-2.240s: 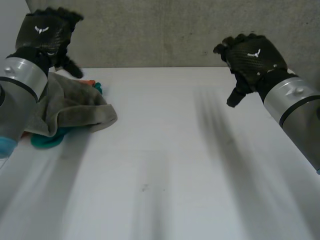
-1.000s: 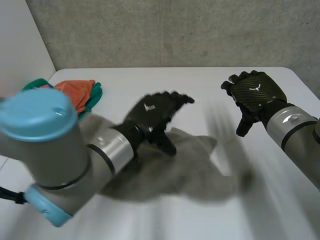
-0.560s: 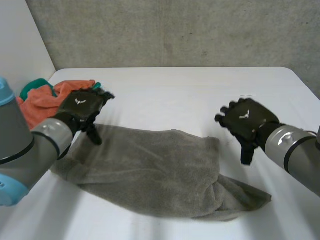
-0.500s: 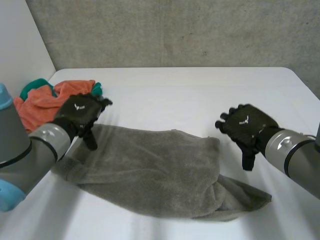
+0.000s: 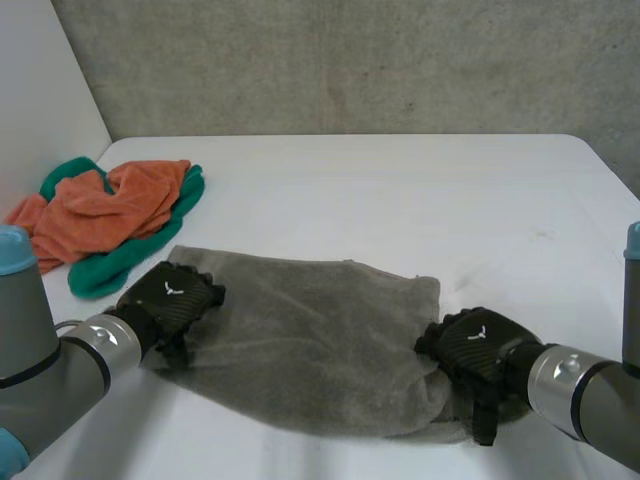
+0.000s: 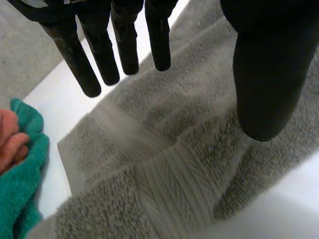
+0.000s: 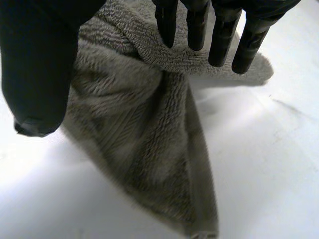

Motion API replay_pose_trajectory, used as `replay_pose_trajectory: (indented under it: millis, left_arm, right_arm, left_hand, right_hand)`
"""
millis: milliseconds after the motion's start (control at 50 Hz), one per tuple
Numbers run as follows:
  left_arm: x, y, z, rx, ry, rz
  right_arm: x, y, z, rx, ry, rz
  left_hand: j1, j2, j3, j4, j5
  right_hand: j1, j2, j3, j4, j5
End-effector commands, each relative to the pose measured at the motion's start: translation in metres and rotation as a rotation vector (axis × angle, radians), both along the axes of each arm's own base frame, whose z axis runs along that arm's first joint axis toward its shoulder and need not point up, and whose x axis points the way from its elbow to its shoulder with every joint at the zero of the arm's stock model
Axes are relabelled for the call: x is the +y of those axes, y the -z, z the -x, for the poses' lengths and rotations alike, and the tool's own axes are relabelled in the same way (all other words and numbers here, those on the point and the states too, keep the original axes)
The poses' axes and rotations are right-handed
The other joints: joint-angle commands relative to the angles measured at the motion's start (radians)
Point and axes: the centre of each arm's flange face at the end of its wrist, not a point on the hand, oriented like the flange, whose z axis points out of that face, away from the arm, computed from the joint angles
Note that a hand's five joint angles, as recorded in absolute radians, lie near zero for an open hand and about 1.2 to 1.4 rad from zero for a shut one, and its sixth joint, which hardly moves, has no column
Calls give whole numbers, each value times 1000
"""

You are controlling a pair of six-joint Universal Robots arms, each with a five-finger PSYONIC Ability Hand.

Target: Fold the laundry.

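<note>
Left hand [image 5: 170,300] and right hand [image 5: 472,345] open, empty, at opposite ends of the crumpled grey terry towel [image 5: 310,340]; grabbing its bunched end risks catching doubled layers, skewing the fold.

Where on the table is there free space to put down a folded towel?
The widest bare patch of table lies beyond the towel, from the cloth pile to the right edge. A thin strip is free in front of the towel. The towel's ends are crowded: the left hand at one, the right hand at the other.
</note>
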Motion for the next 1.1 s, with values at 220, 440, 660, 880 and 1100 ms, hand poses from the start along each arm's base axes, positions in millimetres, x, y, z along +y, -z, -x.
replay_pose_trajectory:
  millis: [220, 440, 660, 880, 1100]
  left_arm:
    - [-15, 25, -1, -17, -17, -65]
    - [-2, -22, 14, 46, 20, 40]
    - [20, -135, 19, 406, -26, 190]
    - [-43, -84, 37, 368, -108, 111]
    - [-108, -32, 49, 285, -244, 113]
  right_arm:
    - [0, 24, -3, -27, -12, 74]
    - [-33, -14, -8, -132, 59, 261]
    - [-29, -117, -9, -201, 37, 436]
    - [-52, -92, -18, -156, 47, 328]
    - [-25, -63, -6, -57, 40, 86]
  left_hand:
    - [975, 981, 982, 981, 978]
    - [976, 981, 983, 981, 978]
    - [976, 981, 983, 981, 978]
    - [976, 981, 983, 981, 978]
    - [976, 981, 983, 981, 978]
  right_hand:
    - [490, 451, 447, 455, 434]
    - [1201, 1161, 1157, 1165, 1144]
    - [1201, 1161, 1157, 1165, 1144]
    - [543, 504, 499, 507, 486]
    - [379, 340, 336, 344, 323]
